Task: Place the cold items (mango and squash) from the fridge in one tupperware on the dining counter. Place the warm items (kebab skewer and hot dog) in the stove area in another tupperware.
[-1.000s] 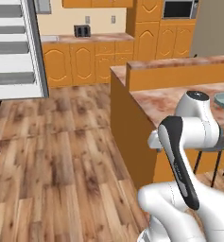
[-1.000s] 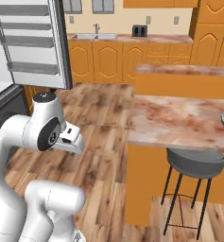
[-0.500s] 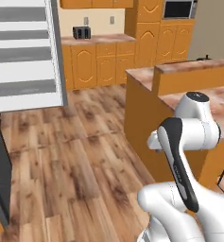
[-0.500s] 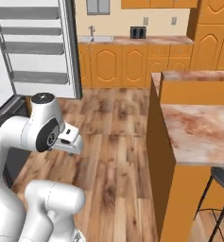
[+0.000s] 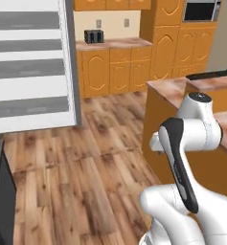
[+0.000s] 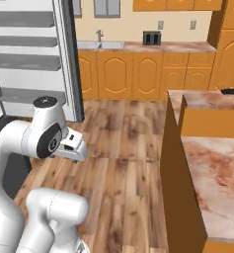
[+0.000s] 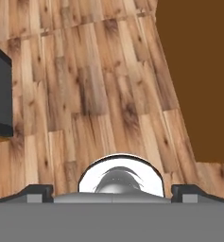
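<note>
Sim kitchen, wood plank floor [image 5: 86, 177], orange cabinets [image 6: 133, 74] at back. Tall fridge w/ grey shelves [image 5: 31, 67] at left, door open; reddish-brown marbled dining counter [image 6: 214, 173] at right. Two-finger gripper [image 7: 111, 191] empty, jaws spread wide, over floor beside counter's orange base.

The arm [image 5: 189, 143] is glossy white, built of fat rounded segments like bent tubes. A long black strip with a rounded top runs down one link [image 5: 178, 165]. Dark round caps close the joint ends: a flat one with a small pale mark on top [image 6: 45, 102], and a black disc with a grey ring on the side [image 6: 53, 144]. The tool [image 7: 112, 191] shows two small dark tips.
</note>
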Tool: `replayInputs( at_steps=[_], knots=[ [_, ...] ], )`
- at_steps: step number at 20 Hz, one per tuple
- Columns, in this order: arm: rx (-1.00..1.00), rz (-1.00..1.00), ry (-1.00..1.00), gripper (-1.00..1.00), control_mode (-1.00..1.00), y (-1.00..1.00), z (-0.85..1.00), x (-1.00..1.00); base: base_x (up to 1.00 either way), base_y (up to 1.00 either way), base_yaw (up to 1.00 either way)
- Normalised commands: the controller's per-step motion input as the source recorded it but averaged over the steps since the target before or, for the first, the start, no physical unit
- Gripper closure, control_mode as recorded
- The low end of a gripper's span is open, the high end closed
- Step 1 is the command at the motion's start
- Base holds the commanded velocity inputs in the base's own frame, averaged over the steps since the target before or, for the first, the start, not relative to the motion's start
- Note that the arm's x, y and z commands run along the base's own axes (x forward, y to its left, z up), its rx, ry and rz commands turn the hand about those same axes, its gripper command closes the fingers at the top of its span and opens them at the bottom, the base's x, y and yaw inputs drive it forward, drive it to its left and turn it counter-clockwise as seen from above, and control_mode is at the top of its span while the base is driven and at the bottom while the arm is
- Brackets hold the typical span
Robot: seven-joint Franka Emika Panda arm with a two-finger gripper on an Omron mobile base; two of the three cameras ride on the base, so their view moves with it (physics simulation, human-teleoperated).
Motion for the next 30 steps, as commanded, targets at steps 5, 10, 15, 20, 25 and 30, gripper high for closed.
replayInputs(
  at_steps=[5,10,15,20,25,30],
  knots=[
    [0.0,0.0,0.0,-1.0,1.0,0.0,0.0,0.0,0.97,-0.43,0.23],
    [0.0,0.0,0.0,-1.0,1.0,0.0,0.0,0.0,0.71,-0.52,0.09],
    [0.0,0.0,0.0,-1.0,1.0,0.0,0.0,0.0,0.93,-0.37,0.17],
    [0.0,0.0,0.0,-1.0,1.0,0.0,0.0,0.0,0.98,-0.27,0.32],
    [0.0,0.0,0.0,-1.0,1.0,0.0,0.0,0.0,0.69,-0.43,0.02],
    [0.0,0.0,0.0,-1.0,1.0,0.0,0.0,0.0,0.7,-0.01,-0.12]
  ],
)
